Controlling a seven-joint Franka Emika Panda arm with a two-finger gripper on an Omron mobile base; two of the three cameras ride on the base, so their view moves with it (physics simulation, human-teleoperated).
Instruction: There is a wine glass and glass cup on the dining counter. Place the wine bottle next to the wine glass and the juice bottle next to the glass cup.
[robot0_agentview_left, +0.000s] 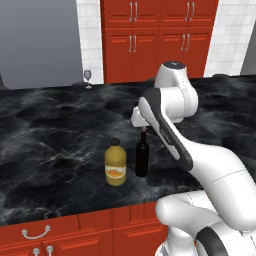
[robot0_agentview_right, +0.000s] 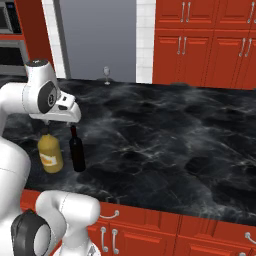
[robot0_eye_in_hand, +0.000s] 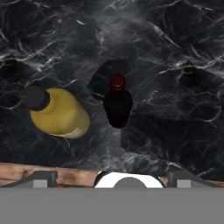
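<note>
Glossy black veined stone worktop (robot0_agentview_left: 50, 130), broad bare stretch to the far edge. Squat yellow juice bottle (robot0_agentview_left: 115, 163), black cap, orange-white label unreadable, just beside slim dark wine bottle (robot0_agentview_left: 142, 157), both upright near the front edge. Hand (robot0_agentview_left: 142, 125) above the wine bottle, jaws wide, holding nothing. Small stemmed wine glass (robot0_agentview_left: 88, 78) at the far edge

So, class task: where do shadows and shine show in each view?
Hand view: a dark shadow lies on the dining counter behind the wine bottle; the juice bottle looks evenly lit. Both base views: the counter's glossy top shows pale sheen.
</note>
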